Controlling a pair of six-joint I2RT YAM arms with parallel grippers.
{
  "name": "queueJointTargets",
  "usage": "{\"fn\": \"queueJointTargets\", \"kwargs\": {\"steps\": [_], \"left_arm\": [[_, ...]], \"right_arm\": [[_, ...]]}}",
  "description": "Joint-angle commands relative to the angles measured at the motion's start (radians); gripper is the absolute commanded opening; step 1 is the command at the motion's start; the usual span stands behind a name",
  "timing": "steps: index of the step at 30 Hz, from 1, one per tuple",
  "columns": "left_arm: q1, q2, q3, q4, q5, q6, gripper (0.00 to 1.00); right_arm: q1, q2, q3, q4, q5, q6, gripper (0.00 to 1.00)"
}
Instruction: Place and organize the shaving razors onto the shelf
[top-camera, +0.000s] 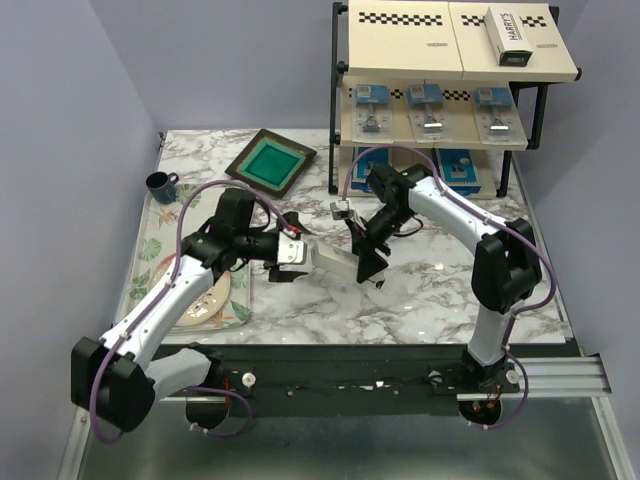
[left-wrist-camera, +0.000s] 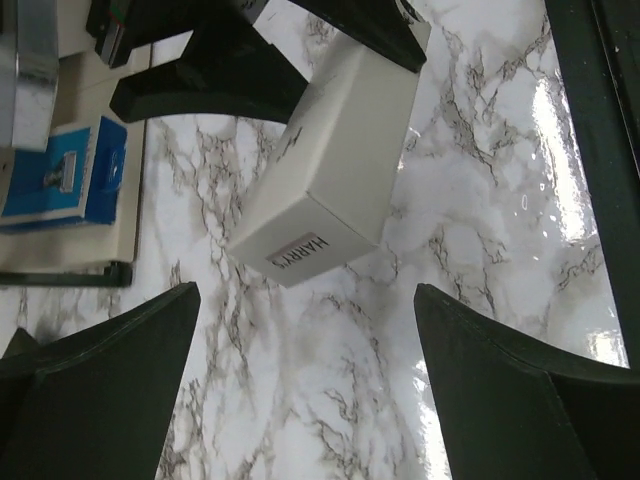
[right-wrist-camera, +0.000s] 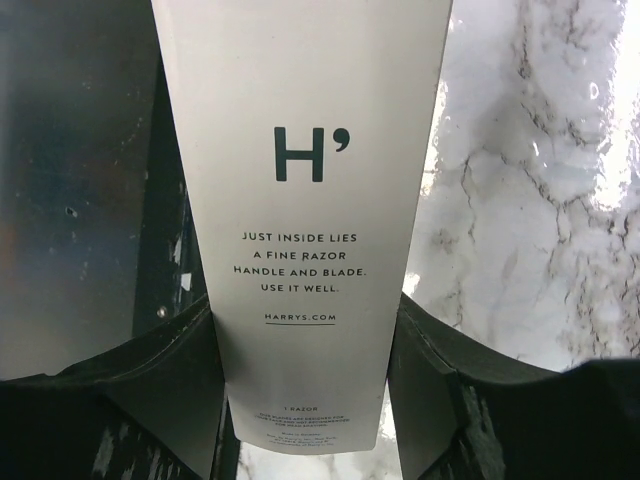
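Shelf (top-camera: 400, 40) holds packs (top-camera: 425, 97); right hand (right-wrist-camera: 305, 395) grips box (right-wrist-camera: 300, 150).

White box (top-camera: 515, 35): two counted. Blister pack (top-camera: 424, 100): three counted. Dark-blue box (top-camera: 460, 165): two counted, one partly hidden. Shelf (top-camera: 400, 45): one, three tiers counted. Mug (top-camera: 162, 183), green frame (top-camera: 270, 162), tray (top-camera: 155, 240): one each noted. Arm (top-camera: 455, 215): two counted. Surface (top-camera: 420, 300): one.

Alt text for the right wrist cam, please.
A long white Harry's box fills the centre, gripped on both sides near its lower end by the black right fingers. Its face reads H', then "Just inside lies a fine razor handle and blade. Use it well." White marble table shows at right.
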Motion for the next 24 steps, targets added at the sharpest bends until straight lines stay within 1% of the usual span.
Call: {"fn": "queueJointTargets", "kwargs": {"steps": [1,2,6,9,10,13,15,20,22,23,24], "left_arm": [[-0.037,0.132,0.121,-0.115,0.083,0.261,0.95],[-0.042,0.153,0.162,-0.129,0.087,0.285,0.95],[-0.074,0.214,0.224,-0.150,0.092,0.366,0.92],[-0.100,0.245,0.264,-0.233,0.089,0.489,0.88],[-0.109,0.257,0.273,-0.291,0.086,0.569,0.87],[-0.138,0.268,0.287,-0.365,0.075,0.665,0.80],[-0.149,0.266,0.286,-0.383,0.072,0.732,0.74],[-0.155,0.259,0.289,-0.384,0.074,0.745,0.59],[-0.155,0.262,0.298,-0.393,0.069,0.714,0.56],[-0.155,0.263,0.307,-0.396,0.069,0.699,0.51],[-0.155,0.265,0.310,-0.397,0.067,0.672,0.49]], "right_arm": [[0.000,0.021,0.028,-0.234,-0.071,-0.160,0.58],[0.001,0.015,0.027,-0.230,-0.067,-0.157,0.58],[0.001,0.013,0.027,-0.222,-0.053,-0.156,0.58],[0.001,0.010,0.027,-0.221,-0.056,-0.156,0.58],[0.001,0.012,0.028,-0.219,-0.059,-0.154,0.58],[0.001,0.015,0.036,-0.216,-0.054,-0.150,0.58],[0.001,0.021,0.038,-0.213,-0.053,-0.146,0.58],[0.001,0.025,0.041,-0.199,-0.047,-0.131,0.58],[0.001,0.028,0.045,-0.191,-0.045,-0.119,0.58],[0.001,0.027,0.047,-0.187,-0.045,-0.114,0.58],[0.001,0.022,0.048,-0.179,-0.042,-0.107,0.58]]}}
